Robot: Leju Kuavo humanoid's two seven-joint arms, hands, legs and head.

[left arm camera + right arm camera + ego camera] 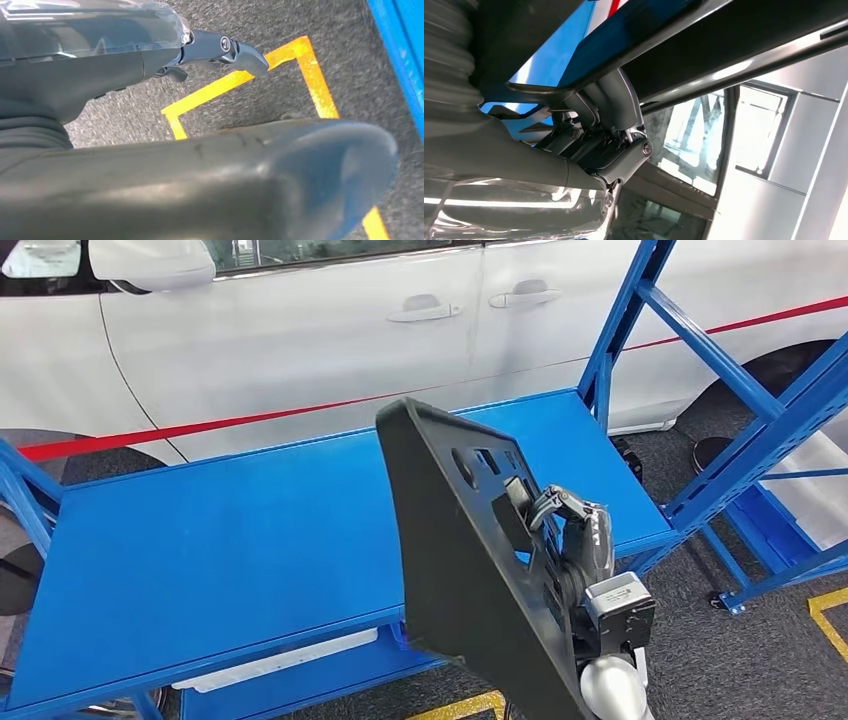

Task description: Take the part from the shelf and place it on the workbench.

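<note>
The right robot hand (575,530) grips a large black plastic panel (470,560), its fingers curled through an opening in the panel; the right wrist view shows those fingers (614,107) hooked over a panel edge. The panel stands tilted, nearly on edge, above the near edge of the blue shelf (220,540), not resting on it. The left robot hand (220,52) hangs low over grey carpet marked with yellow floor tape (300,65); it holds nothing, with one dark finger stretched out, and how far apart the rest are I cannot tell.

The likely trouble is the grip: the panel is broad and held at one spot, so it may swing or slip through the fingers when carried. Its lower corner could also catch the shelf edge or the blue upright (620,330) beside the shelf. A white car (300,330) stands behind the shelf, near enough to strike.

No brand, label or writing is legible.
</note>
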